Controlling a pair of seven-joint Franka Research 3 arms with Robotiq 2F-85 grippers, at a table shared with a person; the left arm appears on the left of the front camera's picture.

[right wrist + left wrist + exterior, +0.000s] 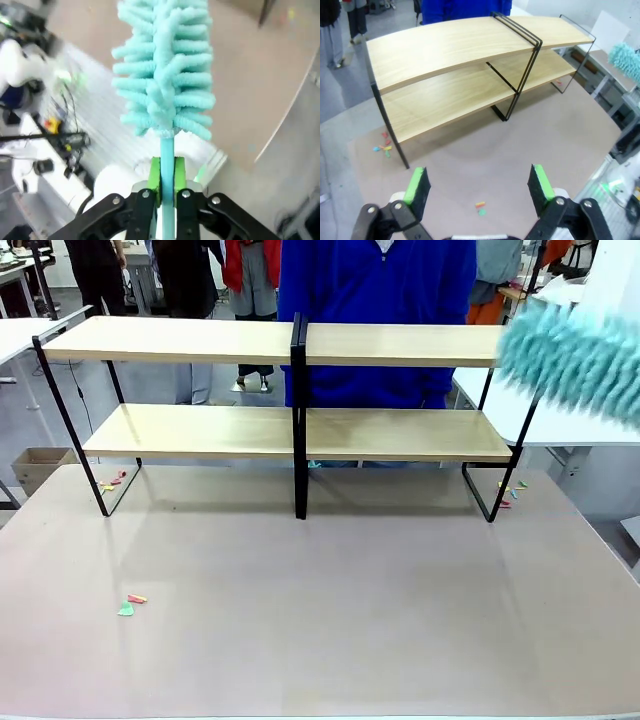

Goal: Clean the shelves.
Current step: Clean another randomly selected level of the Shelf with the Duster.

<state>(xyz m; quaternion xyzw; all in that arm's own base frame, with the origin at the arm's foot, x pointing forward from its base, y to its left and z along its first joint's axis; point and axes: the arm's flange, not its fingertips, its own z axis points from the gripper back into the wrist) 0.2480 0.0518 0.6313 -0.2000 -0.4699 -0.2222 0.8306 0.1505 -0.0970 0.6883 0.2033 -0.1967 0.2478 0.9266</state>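
Note:
The shelves (400, 435) are a two-tier rack of light wood boards on a thin black frame, standing across the far half of the table; in the left wrist view the shelves (450, 75) lie ahead. A fluffy turquoise duster (575, 360) hangs at the upper right, just off the top board's right end. My right gripper (167, 182) is shut on the handle of the duster (165, 70), green pads clamping the thin stem. My left gripper (479, 186) stands open above the tabletop, short of the rack, with nothing between its fingers.
Small coloured scraps lie on the grey-brown table: a pair near the front left (130, 604), some by the rack's left foot (112, 483) and some by its right foot (510, 492). A person in blue (375, 280) stands behind the shelves. A cardboard box (35, 465) sits on the floor, left.

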